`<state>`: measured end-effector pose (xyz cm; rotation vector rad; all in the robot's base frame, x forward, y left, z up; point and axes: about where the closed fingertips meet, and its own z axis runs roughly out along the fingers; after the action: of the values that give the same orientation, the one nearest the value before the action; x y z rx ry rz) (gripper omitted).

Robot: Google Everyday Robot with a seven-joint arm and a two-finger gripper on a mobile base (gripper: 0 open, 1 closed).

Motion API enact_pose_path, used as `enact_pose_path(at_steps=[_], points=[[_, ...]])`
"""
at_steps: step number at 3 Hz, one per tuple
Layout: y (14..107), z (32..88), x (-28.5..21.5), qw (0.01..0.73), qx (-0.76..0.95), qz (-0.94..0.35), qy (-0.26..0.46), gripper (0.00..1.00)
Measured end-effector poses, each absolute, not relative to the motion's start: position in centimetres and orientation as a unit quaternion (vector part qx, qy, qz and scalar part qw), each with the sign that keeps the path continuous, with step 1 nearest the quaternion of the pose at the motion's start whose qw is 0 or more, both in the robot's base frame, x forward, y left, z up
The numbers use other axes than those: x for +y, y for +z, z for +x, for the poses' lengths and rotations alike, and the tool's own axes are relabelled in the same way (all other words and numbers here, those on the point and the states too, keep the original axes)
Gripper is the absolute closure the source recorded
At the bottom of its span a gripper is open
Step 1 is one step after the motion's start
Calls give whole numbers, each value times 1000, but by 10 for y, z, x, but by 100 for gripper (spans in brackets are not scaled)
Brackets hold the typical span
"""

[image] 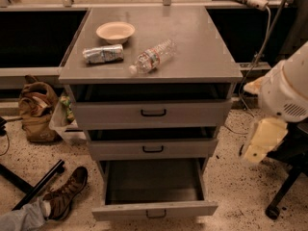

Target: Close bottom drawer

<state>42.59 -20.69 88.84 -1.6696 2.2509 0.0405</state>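
The bottom drawer (pixel 154 210) of the grey metal cabinet (pixel 202 57) is pulled far out. Its low front panel with a small dark loop handle (pixel 156 214) is near the lower edge of the view, and its inside looks empty. The middle drawer (pixel 153 148) and the top drawer (pixel 153 112) stand slightly out. My arm is at the right: a white rounded body (pixel 286 90) with the cream-coloured gripper end (pixel 262 139) hanging below it. It is level with the middle drawer, right of the cabinet, and touches nothing.
On the cabinet top lie a beige bowl (pixel 115 32), a crushed can (pixel 103 54) and a plastic bottle (pixel 153 56). A person's leg and brown shoe (pixel 65 192) lie on the floor at the left of the drawer. A brown bag (pixel 36 110) is further left; a chair base (pixel 284 191) is at the right.
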Motion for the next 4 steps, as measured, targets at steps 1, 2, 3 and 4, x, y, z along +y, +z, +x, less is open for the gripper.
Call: enact_pose_path(at_steps=[1, 2, 3, 4], points=[[834, 421, -195, 174, 787, -591, 45, 0], [779, 417, -174, 163, 775, -603, 92, 0], [779, 417, -174, 163, 775, -603, 92, 0], [734, 416, -168, 158, 773, -602, 120, 0]])
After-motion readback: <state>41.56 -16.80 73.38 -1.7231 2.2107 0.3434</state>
